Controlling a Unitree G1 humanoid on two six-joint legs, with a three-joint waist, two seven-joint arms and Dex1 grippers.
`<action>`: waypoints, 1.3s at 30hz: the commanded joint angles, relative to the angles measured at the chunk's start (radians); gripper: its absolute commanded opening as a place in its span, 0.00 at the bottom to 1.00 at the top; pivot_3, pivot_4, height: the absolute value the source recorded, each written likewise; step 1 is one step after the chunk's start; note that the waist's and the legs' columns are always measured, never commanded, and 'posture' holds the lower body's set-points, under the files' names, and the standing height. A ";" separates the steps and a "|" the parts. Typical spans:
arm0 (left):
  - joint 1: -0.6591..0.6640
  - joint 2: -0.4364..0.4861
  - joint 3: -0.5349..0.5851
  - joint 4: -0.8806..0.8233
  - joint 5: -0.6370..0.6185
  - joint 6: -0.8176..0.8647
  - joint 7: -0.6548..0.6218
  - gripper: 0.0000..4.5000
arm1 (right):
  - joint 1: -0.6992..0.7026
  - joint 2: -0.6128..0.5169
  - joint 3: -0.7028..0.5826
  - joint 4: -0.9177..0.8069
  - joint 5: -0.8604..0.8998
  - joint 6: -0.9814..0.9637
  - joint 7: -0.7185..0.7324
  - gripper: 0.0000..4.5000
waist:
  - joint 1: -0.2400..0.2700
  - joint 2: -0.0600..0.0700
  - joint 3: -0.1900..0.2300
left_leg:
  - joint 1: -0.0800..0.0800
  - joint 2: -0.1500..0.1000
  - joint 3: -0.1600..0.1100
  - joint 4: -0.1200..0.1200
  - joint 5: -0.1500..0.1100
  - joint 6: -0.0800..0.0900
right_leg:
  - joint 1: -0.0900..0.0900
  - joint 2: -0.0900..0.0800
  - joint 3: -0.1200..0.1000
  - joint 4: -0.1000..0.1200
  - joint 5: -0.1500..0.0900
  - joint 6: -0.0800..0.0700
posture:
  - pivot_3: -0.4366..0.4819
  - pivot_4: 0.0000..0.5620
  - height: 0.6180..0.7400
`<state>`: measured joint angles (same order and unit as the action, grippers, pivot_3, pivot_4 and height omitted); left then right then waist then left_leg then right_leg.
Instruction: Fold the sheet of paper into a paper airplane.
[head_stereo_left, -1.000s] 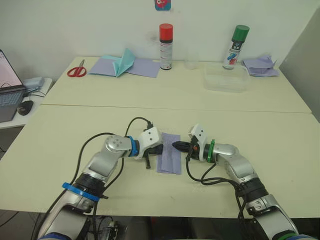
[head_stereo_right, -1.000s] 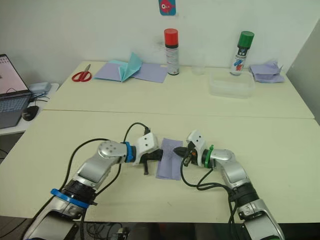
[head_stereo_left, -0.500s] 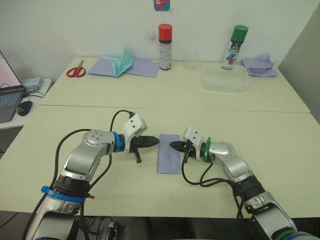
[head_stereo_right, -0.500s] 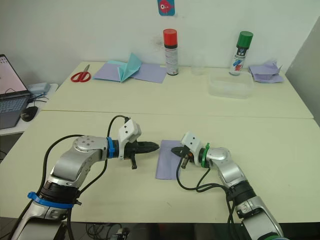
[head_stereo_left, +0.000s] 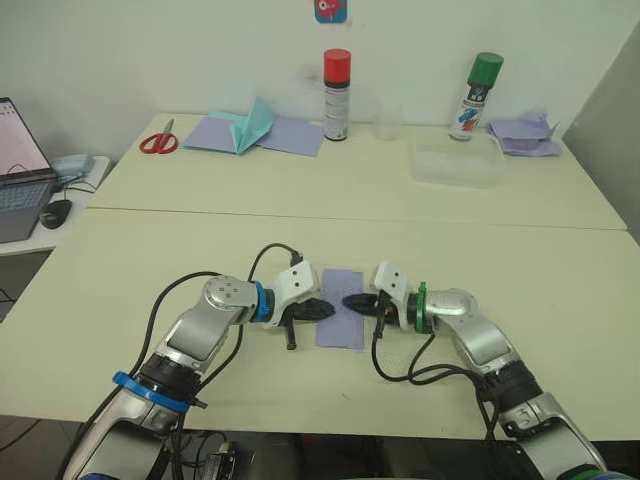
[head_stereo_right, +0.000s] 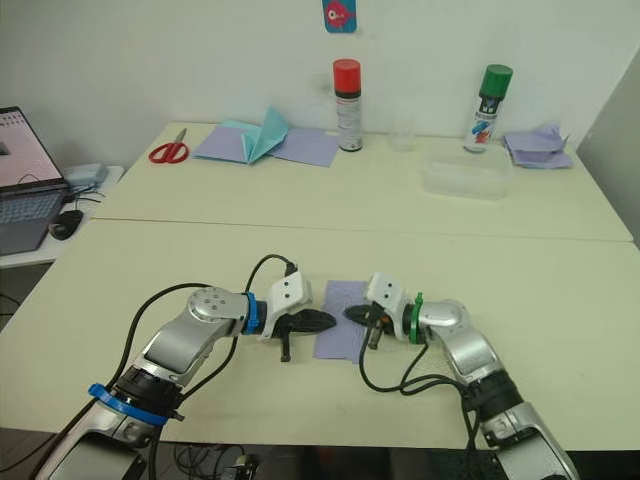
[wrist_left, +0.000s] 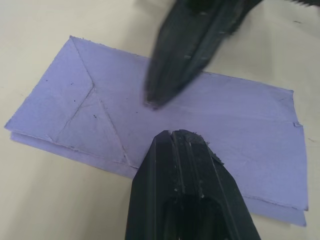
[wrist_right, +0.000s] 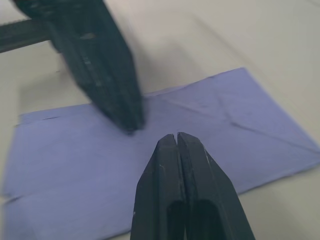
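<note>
The sheet of paper (head_stereo_left: 340, 318) is a lavender rectangle with diagonal creases, lying flat on the near table between my two arms. My left gripper (head_stereo_left: 327, 309) is shut, and its tip reaches over the paper's left edge. From the other side my right gripper (head_stereo_left: 349, 300) is also shut, its tip over the paper's right part. The two tips point at each other a short way apart. In the left wrist view my shut left gripper (wrist_left: 175, 134) sits over the creased paper (wrist_left: 75, 107). The right wrist view has my shut right gripper (wrist_right: 176, 136) above the paper (wrist_right: 220, 125).
On the far table stand a red-capped spray can (head_stereo_left: 336, 80), a green-capped can (head_stereo_left: 472, 82) and a clear plastic container (head_stereo_left: 455, 158). There are also red scissors (head_stereo_left: 157, 140), teal tent-shaped paper (head_stereo_left: 250, 125) and lavender scraps (head_stereo_left: 520, 132). A laptop (head_stereo_left: 20, 150) sits far left.
My left gripper drew back to the left off the paper half a second ago and has now come back over its left edge. The right gripper stays at the right side.
</note>
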<state>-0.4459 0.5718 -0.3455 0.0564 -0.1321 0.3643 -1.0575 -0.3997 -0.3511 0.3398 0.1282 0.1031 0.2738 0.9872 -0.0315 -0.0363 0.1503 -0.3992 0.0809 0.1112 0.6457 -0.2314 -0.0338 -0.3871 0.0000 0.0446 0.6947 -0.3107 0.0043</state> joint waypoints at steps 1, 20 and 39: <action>0.012 0.003 -0.036 0.049 0.047 -0.003 -0.005 0.00 | 0.055 -0.067 0.057 -0.075 0.035 0.125 0.111 0.01 | 0.001 0.000 -0.002 | 0.000 0.000 0.000 0.000 0.000 0.000 | 0.000 0.000 0.000 0.000 0.000 0.000 | 0.48 0.27 1.00; -0.013 -0.018 -0.056 0.127 0.088 -0.072 -0.026 0.00 | 0.031 -0.156 -0.075 -0.278 0.314 0.376 0.200 0.01 | 0.005 -0.001 -0.009 | 0.000 0.000 -0.004 0.000 -0.001 0.002 | 0.004 -0.001 -0.001 -0.006 0.000 0.000 | 0.48 0.27 1.00; -0.008 -0.003 -0.085 0.142 0.132 -0.100 -0.063 0.00 | -0.139 0.082 -0.117 0.273 0.033 -0.035 -0.173 0.01 | 0.004 -0.001 -0.009 | 0.000 0.000 -0.003 -0.001 -0.001 0.002 | 0.004 -0.001 -0.001 -0.007 0.000 0.000 | 0.48 0.27 1.00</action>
<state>-0.4854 0.5501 -0.3791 0.1487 -0.0651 0.2428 -1.1153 -0.5308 -0.2676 0.2482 0.3746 0.1463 0.2610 0.8403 -0.0275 -0.0372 0.1415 -0.3990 0.0807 0.1087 0.6448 -0.2323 -0.0316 -0.3833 -0.0009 0.0438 0.6877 -0.3108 0.0042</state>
